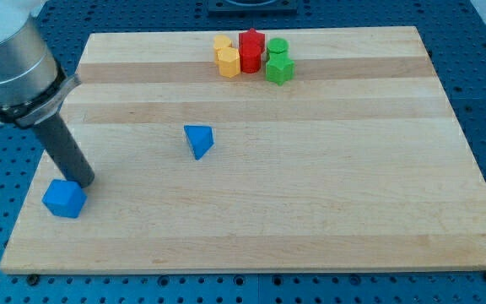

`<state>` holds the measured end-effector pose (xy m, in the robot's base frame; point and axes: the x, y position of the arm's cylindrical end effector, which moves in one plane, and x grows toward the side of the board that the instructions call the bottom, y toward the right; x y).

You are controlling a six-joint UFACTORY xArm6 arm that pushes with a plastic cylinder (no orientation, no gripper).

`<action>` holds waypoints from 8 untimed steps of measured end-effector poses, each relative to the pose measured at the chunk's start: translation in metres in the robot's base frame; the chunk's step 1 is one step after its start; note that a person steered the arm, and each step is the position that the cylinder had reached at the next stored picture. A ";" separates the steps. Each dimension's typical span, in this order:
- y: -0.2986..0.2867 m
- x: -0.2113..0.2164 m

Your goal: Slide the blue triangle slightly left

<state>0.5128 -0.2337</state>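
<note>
The blue triangle (198, 140) lies on the wooden board (310, 194), left of centre. My tip (83, 181) is at the view's lower left, far to the left of the triangle and a little below it. The tip touches or nearly touches the upper right edge of a blue cube-like block (64, 198).
A cluster of blocks sits at the view's top centre: two yellow blocks (226, 57), a red star (251, 40) with a red block (250, 59) below it, a green cylinder (278, 46) and a green block (279, 69). The arm's grey body (11, 63) fills the top left corner.
</note>
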 end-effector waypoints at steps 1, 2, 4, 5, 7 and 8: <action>-0.001 0.008; 0.007 -0.008; 0.126 -0.007; 0.181 -0.021; 0.214 -0.078; 0.206 -0.083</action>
<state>0.4294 -0.0274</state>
